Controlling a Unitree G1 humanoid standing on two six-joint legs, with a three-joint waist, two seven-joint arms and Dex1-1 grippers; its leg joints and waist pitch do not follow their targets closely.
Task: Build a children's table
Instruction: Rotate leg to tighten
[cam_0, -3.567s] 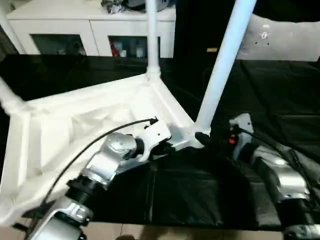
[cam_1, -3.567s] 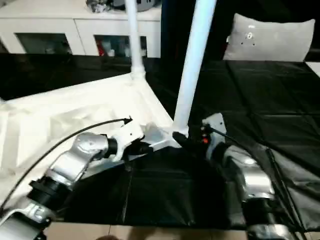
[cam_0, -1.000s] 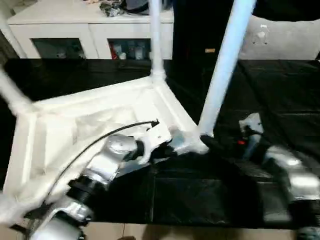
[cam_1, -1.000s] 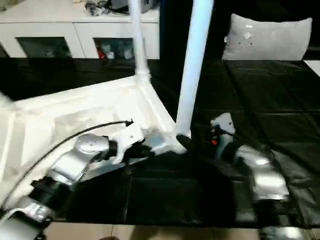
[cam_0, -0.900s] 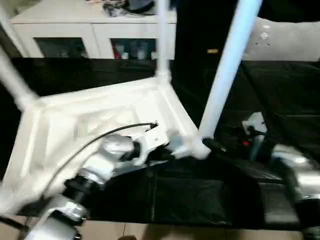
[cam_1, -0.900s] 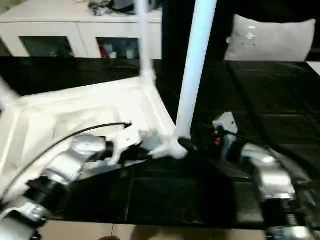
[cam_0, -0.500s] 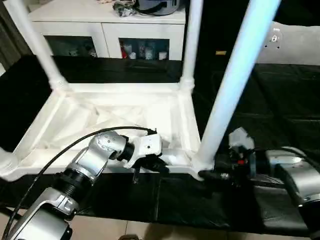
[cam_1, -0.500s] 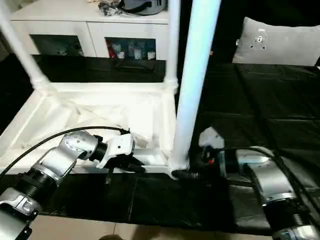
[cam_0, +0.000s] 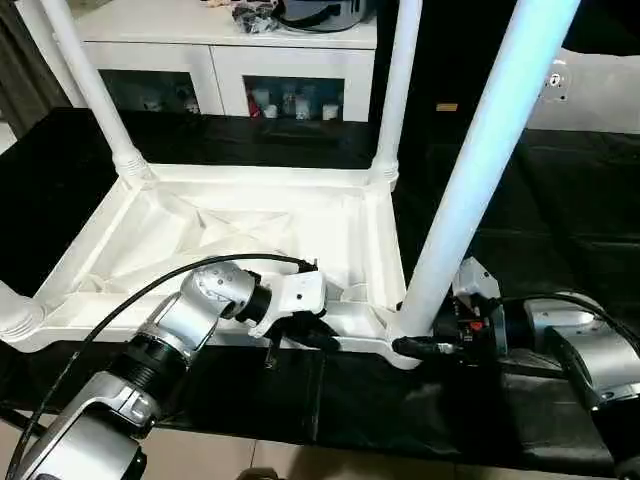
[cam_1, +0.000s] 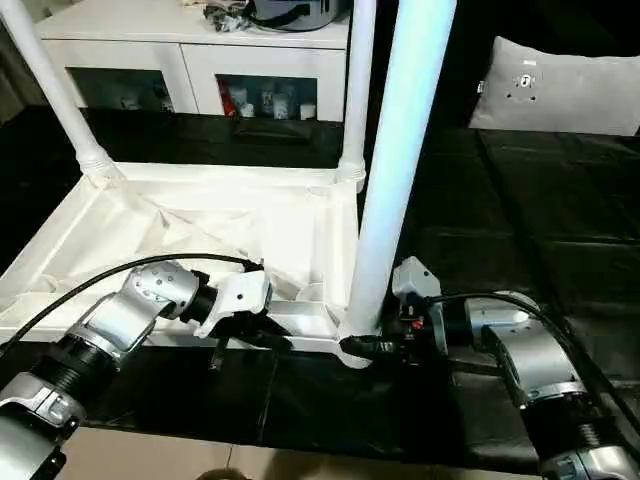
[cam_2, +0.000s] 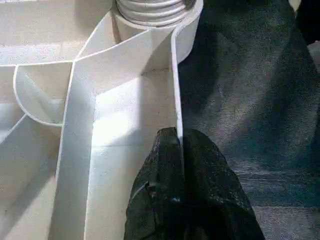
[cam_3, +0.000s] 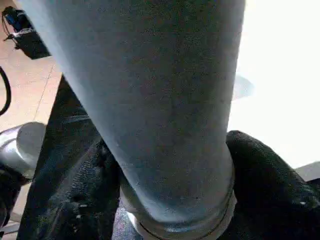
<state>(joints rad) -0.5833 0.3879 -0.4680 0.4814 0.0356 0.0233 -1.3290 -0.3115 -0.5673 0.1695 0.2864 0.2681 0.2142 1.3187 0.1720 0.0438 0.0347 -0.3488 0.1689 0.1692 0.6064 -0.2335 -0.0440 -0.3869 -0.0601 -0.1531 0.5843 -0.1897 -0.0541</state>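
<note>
The two eye views look forward and down from the head, over both forearms, at the upturned table (cam_0: 250, 225) on the black worktable (cam_0: 560, 210), with a white cabinet (cam_0: 230, 60) at the back. They share nearly the whole scene — the right eye sits a little to the side, so the near leg (cam_1: 400, 170) stands further left in it. The left wrist view looks along the left gripper (cam_2: 181, 150) from very near, at the table's rim and a corner socket (cam_2: 150, 15). The right wrist view sits closer still — pressed up against the near leg (cam_3: 150, 100) between the right gripper's fingers (cam_3: 270, 185). That leg's base shows in both eye views too.
</note>
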